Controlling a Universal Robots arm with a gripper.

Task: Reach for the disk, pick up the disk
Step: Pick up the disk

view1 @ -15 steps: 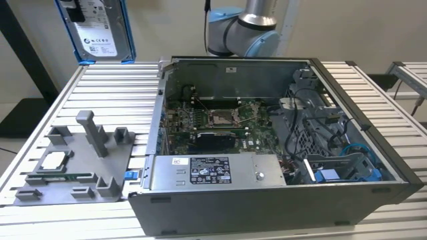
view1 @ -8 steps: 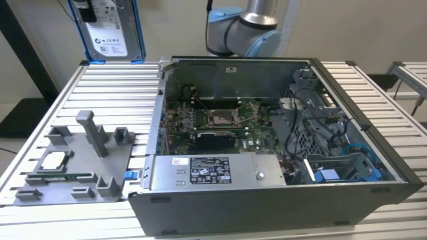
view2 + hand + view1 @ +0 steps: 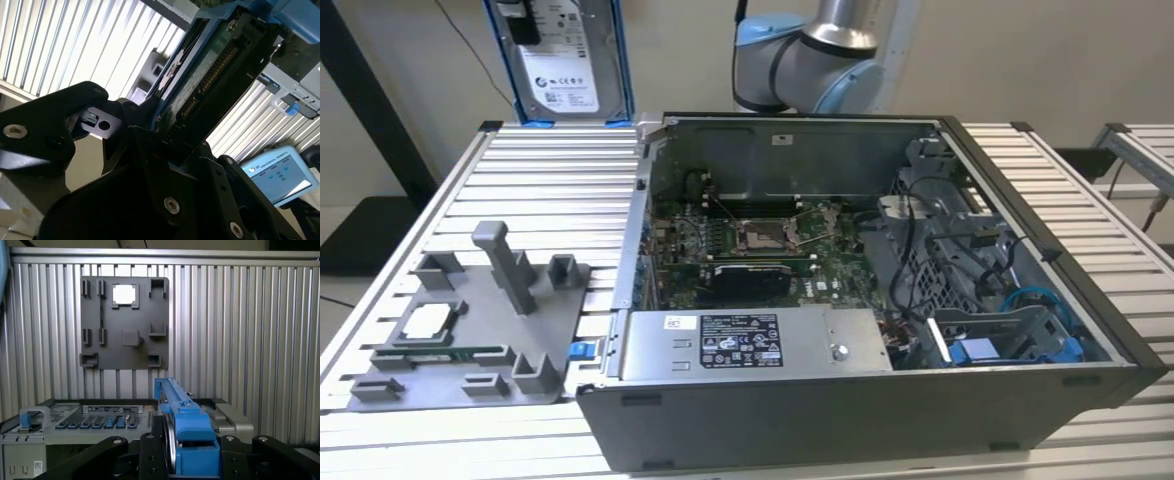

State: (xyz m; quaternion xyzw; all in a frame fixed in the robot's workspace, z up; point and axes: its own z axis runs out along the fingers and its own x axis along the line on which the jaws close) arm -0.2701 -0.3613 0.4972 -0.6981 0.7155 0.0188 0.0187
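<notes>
Black gripper links fill the foreground in both wrist views, and the gripper (image 3: 172, 452) is seen pinching the disk (image 3: 182, 415) edge-on, one finger pressed against each broad face. In the second wrist view the disk (image 3: 200, 75) is shown running away from the gripper (image 3: 165, 135), with its blue bracket along one edge and a row of connector contacts exposed along the other.

The key relation is thus already settled: the disk lies between the fingers, not to any side of them, and its long axis continues the line of the gripper. In the exterior view the disk (image 3: 567, 60) is held upright, toward the exterior view's left, near the far corner of the open computer case (image 3: 1041, 250). It is judged to be raised clear of the slatted table (image 3: 547, 170).

A white printed label is carried on the disk's broad face; its wording is not given. A black-and-white label is borne by the silver box (image 3: 738, 340) inside the case. The grey fixture plate (image 3: 125, 322), with the small square chip (image 3: 125, 294) seated in it, lies well apart from the disk.
</notes>
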